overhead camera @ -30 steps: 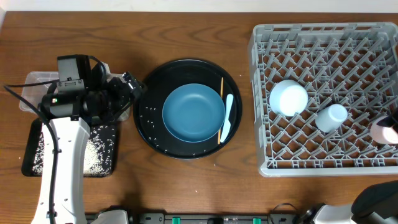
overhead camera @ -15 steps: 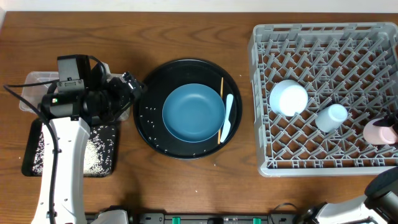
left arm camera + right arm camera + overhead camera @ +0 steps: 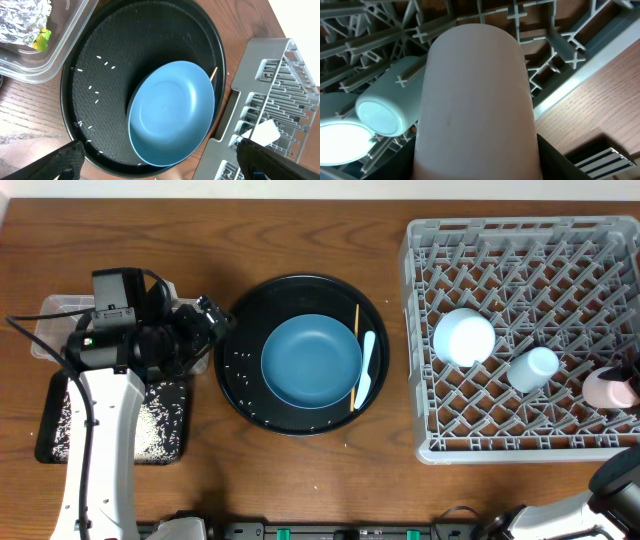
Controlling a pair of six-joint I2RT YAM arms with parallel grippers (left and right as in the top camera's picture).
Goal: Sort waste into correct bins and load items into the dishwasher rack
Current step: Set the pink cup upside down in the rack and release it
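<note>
In the grey dishwasher rack (image 3: 520, 280) at the right of the worktop (image 3: 300, 220), a pale-blue bowl (image 3: 464, 337) and a light-blue cup (image 3: 532, 368) lie loaded. The right claw (image 3: 479, 164) is closed part-way around the pink cup (image 3: 475, 95), low over the rack's right edge. Foil (image 3: 20, 17) and a yellow wrapper (image 3: 42, 39) sit in the clear tub (image 3: 62, 52), and rice lies in the shallow black tray (image 3: 42, 442). What looks left to do is on the round black tray (image 3: 250, 305): the blue plate (image 3: 311, 361), white spoon (image 3: 366, 372), chopstick (image 3: 355, 330) and scattered rice grains (image 3: 237, 362). The left claw (image 3: 160, 152), spread wide and empty, hovers over that tray's left side. No tissue or brown food piece shows. No brand, label or writing can be read.
</note>
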